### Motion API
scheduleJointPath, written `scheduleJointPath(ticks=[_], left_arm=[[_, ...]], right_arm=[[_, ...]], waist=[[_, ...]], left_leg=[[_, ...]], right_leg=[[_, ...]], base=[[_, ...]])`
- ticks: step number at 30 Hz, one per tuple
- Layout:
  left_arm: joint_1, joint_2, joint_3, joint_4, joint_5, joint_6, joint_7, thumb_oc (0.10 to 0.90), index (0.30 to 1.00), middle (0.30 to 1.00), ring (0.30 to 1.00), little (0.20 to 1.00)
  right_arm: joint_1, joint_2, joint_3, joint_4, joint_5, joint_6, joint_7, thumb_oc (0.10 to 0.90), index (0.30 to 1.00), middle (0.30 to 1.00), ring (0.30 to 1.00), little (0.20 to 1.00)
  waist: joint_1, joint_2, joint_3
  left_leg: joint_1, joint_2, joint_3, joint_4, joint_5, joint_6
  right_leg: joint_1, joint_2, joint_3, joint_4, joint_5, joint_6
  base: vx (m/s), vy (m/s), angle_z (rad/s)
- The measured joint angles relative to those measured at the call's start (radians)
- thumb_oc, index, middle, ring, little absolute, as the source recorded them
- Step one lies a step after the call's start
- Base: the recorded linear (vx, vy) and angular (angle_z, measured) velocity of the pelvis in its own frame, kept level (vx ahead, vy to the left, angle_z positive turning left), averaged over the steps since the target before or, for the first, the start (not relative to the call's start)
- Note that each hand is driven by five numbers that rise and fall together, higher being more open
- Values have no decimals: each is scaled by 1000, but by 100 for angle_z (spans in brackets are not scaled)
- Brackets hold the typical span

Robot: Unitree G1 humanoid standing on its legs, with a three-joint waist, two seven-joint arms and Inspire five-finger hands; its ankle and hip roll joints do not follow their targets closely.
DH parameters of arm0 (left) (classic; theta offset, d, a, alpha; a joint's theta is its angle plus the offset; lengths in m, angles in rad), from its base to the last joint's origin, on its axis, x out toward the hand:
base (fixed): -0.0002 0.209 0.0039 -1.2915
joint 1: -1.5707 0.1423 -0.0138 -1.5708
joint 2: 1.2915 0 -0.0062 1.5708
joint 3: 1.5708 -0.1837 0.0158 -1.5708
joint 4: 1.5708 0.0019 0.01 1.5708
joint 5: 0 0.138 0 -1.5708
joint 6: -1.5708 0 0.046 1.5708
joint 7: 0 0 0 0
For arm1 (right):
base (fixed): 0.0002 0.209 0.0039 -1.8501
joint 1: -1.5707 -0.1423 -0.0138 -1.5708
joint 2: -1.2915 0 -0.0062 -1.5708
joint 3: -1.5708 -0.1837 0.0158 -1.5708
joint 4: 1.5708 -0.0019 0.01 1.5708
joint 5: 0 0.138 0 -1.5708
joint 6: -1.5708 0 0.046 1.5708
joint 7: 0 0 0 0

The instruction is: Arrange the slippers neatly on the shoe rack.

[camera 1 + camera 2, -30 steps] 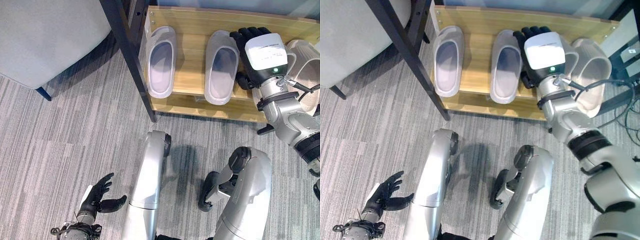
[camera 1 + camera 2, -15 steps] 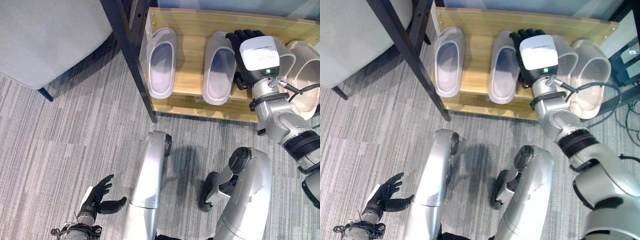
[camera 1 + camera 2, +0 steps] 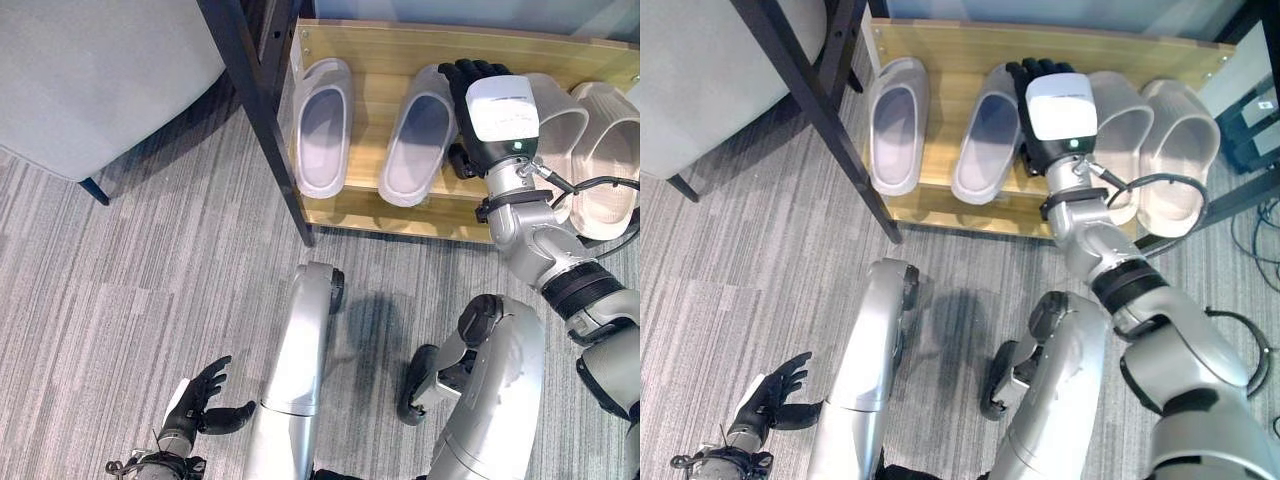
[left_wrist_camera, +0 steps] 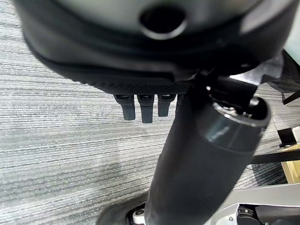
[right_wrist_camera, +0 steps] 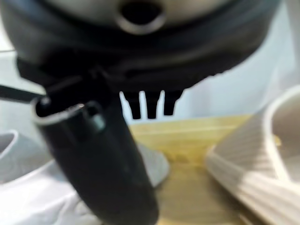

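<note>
Head views: four slippers (image 3: pixel 322 126) on rack (image 3: pixel 400 45)

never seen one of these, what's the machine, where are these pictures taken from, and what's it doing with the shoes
This is a two-legged humanoid robot with silver arms and dark hands. Two pictures come from cameras in its head, looking down; the other two sit on its wrists, looking along each hand. Before it stands a low wooden shoe rack bearing four slippers: two grey slippers and two beige slippers. The right hand reaches over the rack between the second grey slipper and the first beige one, fingers straight, gripping nothing, apparently nudging the tilted grey one. The left hand hangs open above the carpet. A grey chair stands to the left.
</note>
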Motion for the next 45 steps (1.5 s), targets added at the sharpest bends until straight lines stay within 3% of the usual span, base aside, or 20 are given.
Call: scheduleJointPath(ticks=[11, 19, 24, 32, 45], left_arm=[[-24, 0, -5, 14, 0, 0, 0, 800, 900, 900, 900, 900], [-32, 0, -12, 28, 0, -1, 0, 800, 900, 900, 900, 900], [-32, 0, -21, 30, 0, -1, 1, 800, 900, 900, 900, 900], [-31, 0, -21, 26, 0, -1, 1, 800, 900, 900, 900, 900], [-30, -2, -16, 15, -1, -1, 2, 800, 900, 900, 900, 900]], right_arm=[[-4, 74, -18, -4, 5, 0, 0, 800, 900, 900, 900, 900], [-4, 84, -17, -4, 6, 4, 2, 800, 900, 900, 900, 900], [-4, 72, -8, -4, 6, 4, 5, 800, 900, 900, 900, 900], [-6, -15, 43, -55, -22, -3, 24, 800, 900, 900, 900, 900], [17, -31, -20, -127, 30, -24, 23, 800, 900, 900, 900, 900]], waist=[[6, 0, 0], [7, 0, 0], [8, 0, 0], [18, 0, 0], [-1, 0, 0]], left_leg=[[2, 0, 1, -1, 0, 0], [9, 1, -1, 1, -1, -1], [13, 0, -3, 3, -1, 0], [13, 0, -2, 5, -1, 0], [11, 0, 7, 5, -10, 12]], right_leg=[[1, 2, 1, 0, 0, 0], [3, 8, -1, 1, 1, -2], [10, 8, -2, 1, 1, -2], [11, 8, -1, 0, 1, -2], [6, 8, 7, 1, -1, 3]], base=[[0, 0, 0], [-1, 2, -1], [0, 0, 0], [0, 0, 0], [0, 0, 0]])
